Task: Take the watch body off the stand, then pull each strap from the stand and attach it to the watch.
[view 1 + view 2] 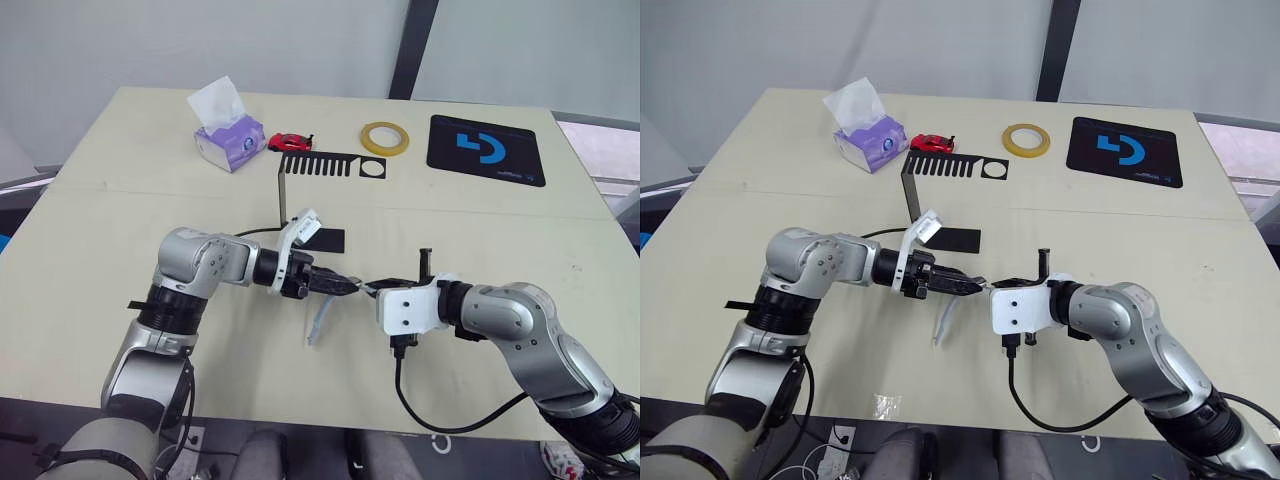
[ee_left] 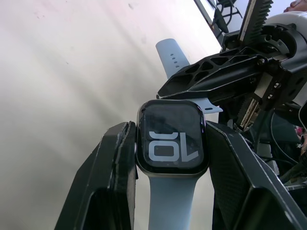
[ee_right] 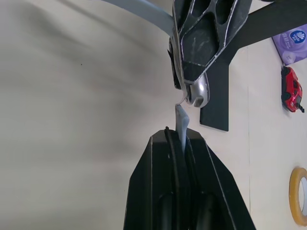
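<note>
Silvery-rimmed dark-screened watch body point(image 2: 171, 138), frame centre, pinched by left gripper point(image 2: 170, 143); one pale blue-grey strap point(image 1: 318, 325) already attached, dangling limp. Right gripper point(image 3: 181, 139) clenched on second floppy strap point(image 3: 182, 122); grip near end.

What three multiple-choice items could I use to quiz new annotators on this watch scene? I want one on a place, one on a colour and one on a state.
1. Where is the watch body?
A. On the stand's top bar
B. Between the left gripper's fingers
C. Flat on the table

2. What colour is the tape ring?
A. Yellow
B. Red
C. Blue

3. What is the right gripper doing?
A. Hanging open
B. Shut on the toy car
C. Shut on a strap

Key: 1 B, the left wrist view shows the watch body clamped between the two black fingers. 2 A, the ring behind the stand is yellow. 3 C, the right wrist view shows the pale blue strap end pinched between its fingers.
</note>
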### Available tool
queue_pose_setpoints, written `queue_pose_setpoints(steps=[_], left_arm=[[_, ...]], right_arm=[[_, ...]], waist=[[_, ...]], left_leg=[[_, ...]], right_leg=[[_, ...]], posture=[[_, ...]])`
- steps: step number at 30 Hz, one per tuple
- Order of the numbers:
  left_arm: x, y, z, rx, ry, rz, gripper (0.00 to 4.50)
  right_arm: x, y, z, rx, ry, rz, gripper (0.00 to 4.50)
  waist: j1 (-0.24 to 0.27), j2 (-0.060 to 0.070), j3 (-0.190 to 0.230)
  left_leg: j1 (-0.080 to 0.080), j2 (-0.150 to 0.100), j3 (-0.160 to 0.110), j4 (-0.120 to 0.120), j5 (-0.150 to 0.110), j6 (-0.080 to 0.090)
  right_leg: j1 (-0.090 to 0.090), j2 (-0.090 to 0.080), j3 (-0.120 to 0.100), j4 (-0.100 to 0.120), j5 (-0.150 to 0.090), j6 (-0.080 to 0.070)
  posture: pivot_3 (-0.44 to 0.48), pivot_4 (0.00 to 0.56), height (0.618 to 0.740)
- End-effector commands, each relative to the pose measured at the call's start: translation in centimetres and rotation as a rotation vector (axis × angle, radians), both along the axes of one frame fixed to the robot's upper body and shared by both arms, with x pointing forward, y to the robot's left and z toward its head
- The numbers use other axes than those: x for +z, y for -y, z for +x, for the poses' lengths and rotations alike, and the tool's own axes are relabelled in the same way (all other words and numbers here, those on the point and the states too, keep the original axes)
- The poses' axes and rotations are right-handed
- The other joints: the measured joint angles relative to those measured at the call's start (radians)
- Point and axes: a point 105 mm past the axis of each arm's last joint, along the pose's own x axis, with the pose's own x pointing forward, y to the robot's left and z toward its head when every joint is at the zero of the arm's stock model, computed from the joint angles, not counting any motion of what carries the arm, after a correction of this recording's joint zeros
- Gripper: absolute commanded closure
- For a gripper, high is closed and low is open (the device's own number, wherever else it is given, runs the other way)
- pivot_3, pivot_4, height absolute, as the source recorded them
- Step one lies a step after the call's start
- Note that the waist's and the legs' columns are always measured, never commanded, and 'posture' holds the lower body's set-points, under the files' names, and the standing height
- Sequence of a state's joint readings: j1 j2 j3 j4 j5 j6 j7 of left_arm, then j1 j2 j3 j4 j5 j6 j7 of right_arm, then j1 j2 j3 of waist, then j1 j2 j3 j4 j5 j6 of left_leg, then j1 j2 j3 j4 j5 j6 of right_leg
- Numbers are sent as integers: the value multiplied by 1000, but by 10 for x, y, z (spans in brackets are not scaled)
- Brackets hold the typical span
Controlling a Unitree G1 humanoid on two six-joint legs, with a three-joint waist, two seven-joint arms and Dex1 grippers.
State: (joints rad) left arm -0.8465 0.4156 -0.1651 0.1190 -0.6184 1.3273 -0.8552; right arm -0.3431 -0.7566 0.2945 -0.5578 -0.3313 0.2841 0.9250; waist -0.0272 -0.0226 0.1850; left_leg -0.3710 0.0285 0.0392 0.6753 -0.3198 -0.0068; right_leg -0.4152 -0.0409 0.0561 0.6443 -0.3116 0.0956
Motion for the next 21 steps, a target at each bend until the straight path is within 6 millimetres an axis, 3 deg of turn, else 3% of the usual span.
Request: queue_pose_setpoints(steps=[1, 21], left_arm=[[10, 1, -1, -25, 53, -12, 2756], [11, 7, 3, -23, 53, -32, 2756]], right_arm=[[20, 1, -6, 10, 62, 22, 4500], [20, -6, -6, 25, 56, 30, 4500]], waist=[[0, 0, 0], [0, 0, 0]], left_leg=[[0, 0, 0, 0, 0, 0], [0, 0, 0, 0, 0, 0]], right_leg=[[0, 0, 0, 0, 0, 0], [0, 0, 0, 0, 0, 0]], posture=[[0, 150, 738], [0, 150, 738]])
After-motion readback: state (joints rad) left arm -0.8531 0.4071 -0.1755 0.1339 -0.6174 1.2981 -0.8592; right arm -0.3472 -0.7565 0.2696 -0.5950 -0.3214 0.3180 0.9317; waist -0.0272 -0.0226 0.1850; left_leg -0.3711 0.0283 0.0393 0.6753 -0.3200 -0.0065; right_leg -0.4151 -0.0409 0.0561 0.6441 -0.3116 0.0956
